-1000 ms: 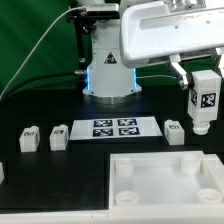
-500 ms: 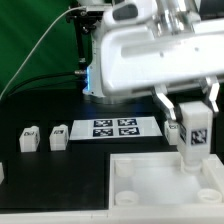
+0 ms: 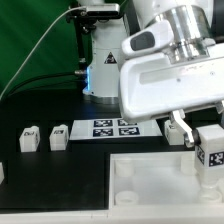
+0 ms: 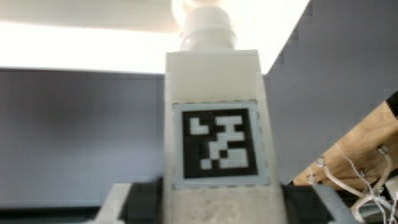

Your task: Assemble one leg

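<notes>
The big white square top lies flat with its visible sockets bare, so by my read nothing is fitted yet. Over the top's near corner, toward the exterior view's right, the gripper is clamped tight on the leg, upright, tag facing out. Seating and twisting remain, and spare legs wait beyond the top's far side.

Leg on the move, down and forward!
My gripper has carried the leg away from the bench's back edge. It has dropped lower and swung toward the near corner on the exterior view's right, and now sits above the white top.
</notes>
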{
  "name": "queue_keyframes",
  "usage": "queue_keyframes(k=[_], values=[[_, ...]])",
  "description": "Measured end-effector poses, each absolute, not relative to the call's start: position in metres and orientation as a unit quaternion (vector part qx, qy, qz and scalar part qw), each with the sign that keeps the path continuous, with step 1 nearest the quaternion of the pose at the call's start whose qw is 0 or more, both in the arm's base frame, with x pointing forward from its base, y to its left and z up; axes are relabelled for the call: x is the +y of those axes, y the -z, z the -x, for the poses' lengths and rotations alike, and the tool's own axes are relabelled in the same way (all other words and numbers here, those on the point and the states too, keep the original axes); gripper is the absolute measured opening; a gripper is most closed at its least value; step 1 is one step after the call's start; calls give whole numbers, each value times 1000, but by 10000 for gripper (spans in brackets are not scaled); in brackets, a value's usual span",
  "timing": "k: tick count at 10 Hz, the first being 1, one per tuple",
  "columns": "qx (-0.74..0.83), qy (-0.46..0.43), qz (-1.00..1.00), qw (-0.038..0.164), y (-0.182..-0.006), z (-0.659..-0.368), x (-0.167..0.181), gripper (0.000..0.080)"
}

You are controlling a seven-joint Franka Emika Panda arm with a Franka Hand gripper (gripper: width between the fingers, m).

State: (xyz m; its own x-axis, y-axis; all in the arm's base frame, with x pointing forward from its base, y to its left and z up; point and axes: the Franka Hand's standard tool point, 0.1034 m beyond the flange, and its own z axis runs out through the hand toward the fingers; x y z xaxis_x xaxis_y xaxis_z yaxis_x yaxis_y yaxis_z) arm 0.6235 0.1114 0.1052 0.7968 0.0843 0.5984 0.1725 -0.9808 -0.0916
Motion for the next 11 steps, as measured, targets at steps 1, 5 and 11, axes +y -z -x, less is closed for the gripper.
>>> queue_keyframes(k=[1, 5, 11], values=[[-69, 308, 946, 72, -100, -621, 113, 294], [-67, 302, 948, 72, -87, -617, 112, 294], [-61, 296, 951, 73, -84, -617, 112, 406]])
